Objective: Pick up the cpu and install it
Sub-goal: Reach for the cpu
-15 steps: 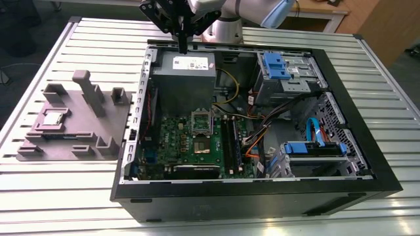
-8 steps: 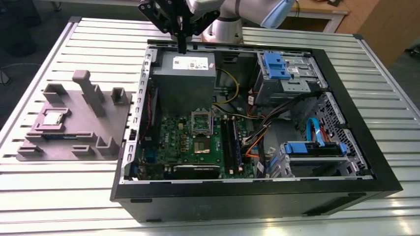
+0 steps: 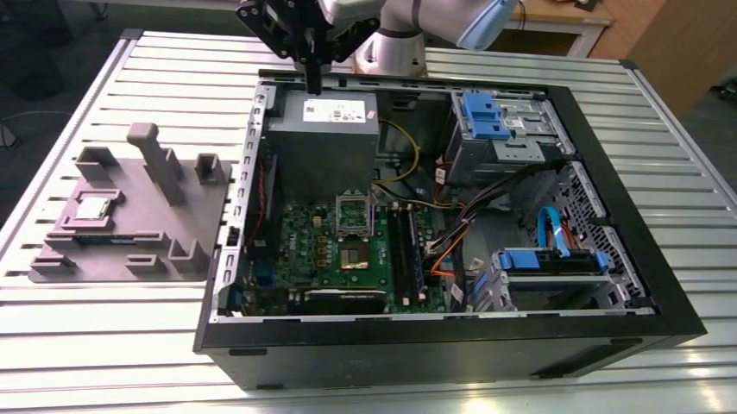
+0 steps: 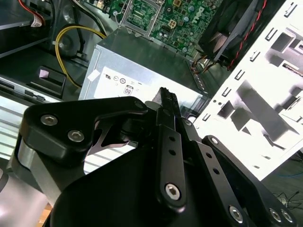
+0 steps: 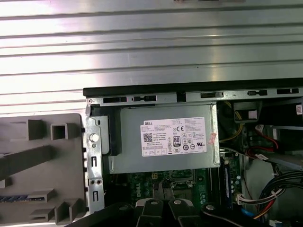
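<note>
A: Where's the cpu [image 3: 95, 207]?

B: Exterior view: lying flat in a pocket of the grey holder [image 3: 173, 233] on the slatted counter [image 3: 138, 362], on that view's left of the open computer case [image 3: 461, 336]. Nothing touching it, and it's well apart from the gripper [image 3: 313, 84].

A: Gripper?

B: Up over the far edge of the case, above the power supply [image 3: 323, 142]. Fingers [image 4: 168, 123] pressed together, nothing between them.

A: Handling?

B: My read: light, thin, stiff. The smooth metal lid will be slippery on top. Underside contacts are fragile, and so is the socket [image 3: 354, 214] on the motherboard [image 3: 334, 250]. Take it by two opposite edges, keep it level, and squeeze lightly.

A: Views?

B: Exterior gives the whole layout: cpu, holder, socket, arm. First wrist view looks straight down on the power supply label and the holder's posts beside the case wall, good for lining up. Second wrist view gives the fingers close up, closed, with the power supply and a strip of motherboard beyond. It's the best check on finger state.
</note>
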Controlling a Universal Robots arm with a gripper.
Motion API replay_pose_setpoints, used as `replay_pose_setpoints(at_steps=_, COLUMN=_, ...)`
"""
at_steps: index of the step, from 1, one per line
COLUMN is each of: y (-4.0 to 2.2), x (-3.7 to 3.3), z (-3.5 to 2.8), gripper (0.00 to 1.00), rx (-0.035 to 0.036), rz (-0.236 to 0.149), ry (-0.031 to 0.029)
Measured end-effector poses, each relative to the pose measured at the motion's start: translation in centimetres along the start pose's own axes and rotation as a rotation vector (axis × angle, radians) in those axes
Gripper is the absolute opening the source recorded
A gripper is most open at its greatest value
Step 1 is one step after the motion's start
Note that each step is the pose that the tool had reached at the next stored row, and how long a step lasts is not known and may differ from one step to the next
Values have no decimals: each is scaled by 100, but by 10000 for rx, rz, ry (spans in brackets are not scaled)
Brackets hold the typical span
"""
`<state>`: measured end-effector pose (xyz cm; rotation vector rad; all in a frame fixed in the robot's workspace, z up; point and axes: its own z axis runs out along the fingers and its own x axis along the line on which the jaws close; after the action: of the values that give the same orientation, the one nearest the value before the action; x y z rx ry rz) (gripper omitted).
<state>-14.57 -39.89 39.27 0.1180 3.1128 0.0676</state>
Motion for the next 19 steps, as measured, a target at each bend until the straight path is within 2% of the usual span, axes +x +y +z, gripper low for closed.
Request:
replay_pose_setpoints(at_steps=13, y=-2, x=30, z=-1, gripper=11, rx=0, rz=0, ry=0)
replay_pose_setpoints(at_steps=15, y=-9, x=111, z=0, gripper=11, rx=0, rz=0, ry=0)
replay_pose_setpoints(at_steps=19, y=-9, x=118, z=0, gripper=11, rx=0, rz=0, ry=0)
